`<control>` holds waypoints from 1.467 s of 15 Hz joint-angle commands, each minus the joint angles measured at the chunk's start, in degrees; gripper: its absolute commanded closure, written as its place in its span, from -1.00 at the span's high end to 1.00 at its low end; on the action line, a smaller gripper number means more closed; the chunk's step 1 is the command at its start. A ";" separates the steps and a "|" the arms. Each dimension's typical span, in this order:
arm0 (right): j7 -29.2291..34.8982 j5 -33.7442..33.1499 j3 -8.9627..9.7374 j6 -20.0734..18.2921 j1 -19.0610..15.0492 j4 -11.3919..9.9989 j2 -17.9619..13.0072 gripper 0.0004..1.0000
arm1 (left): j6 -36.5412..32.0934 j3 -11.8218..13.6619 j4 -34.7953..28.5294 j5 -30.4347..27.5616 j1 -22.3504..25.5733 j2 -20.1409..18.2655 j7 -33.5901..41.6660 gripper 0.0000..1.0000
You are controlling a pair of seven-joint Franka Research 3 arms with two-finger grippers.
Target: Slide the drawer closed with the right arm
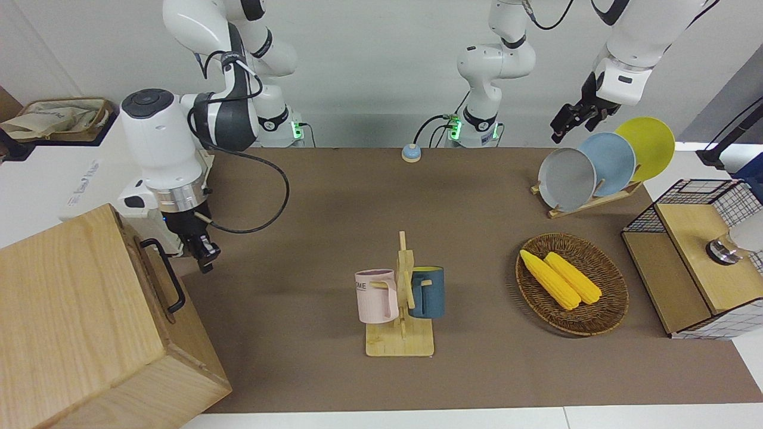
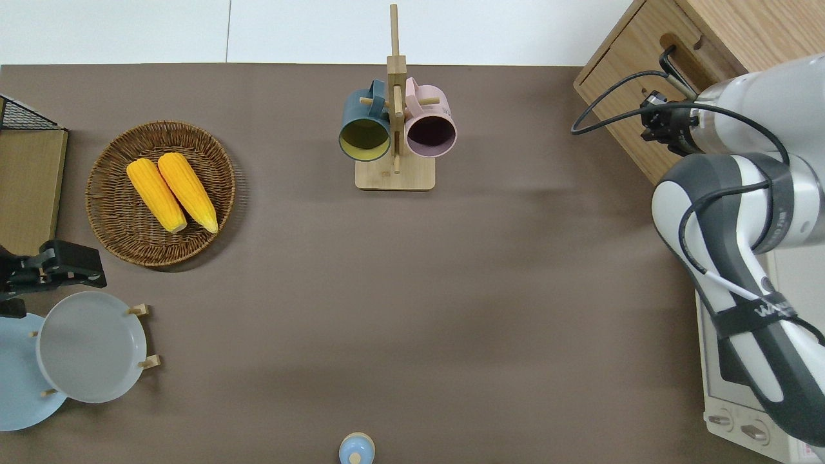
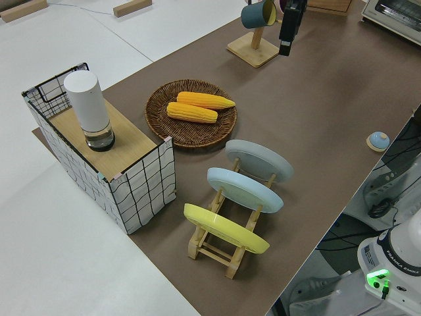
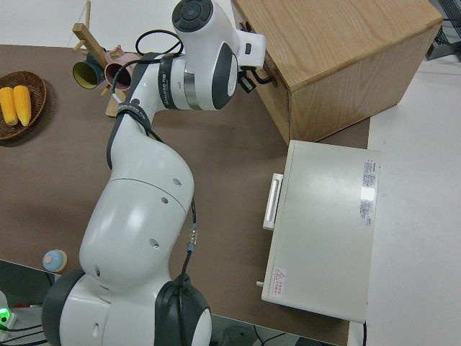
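Your right tool [image 1: 205,253] sits just in front of the drawer [image 1: 156,271], near its black bar handle [image 1: 164,274]; its fingers are shut. The overhead view shows the drawer front nearly flush with the cabinet [image 2: 702,38], which the right side view partly hides. The left arm is parked.

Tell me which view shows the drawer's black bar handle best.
The front view: the handle shows whole along the drawer front, with the right gripper beside it. Overhead, only one end shows; the arm covers the rest. The right side view shows a sliver, and the left side view shows none.
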 commanded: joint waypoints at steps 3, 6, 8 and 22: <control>-3.43 -0.75 3.44 -8.63 1.10 -2.43 -4.57 -0.41 | -0.12 0.29 0.02 -0.21 -0.24 -0.49 0.55 0.99; -11.42 -0.93 4.24 -15.23 1.10 -2.43 -6.95 0.29 | -0.12 0.29 0.02 -0.21 -0.24 -0.49 0.55 0.99; -15.91 -1.89 4.50 -19.01 1.10 -2.43 -8.26 0.86 | -0.12 0.29 0.02 -0.21 -0.24 -0.49 0.55 0.99; -32.36 -0.23 3.89 -30.80 -1.18 -4.02 -22.50 0.95 | -0.12 0.29 0.02 -0.21 -0.24 -0.49 0.55 0.99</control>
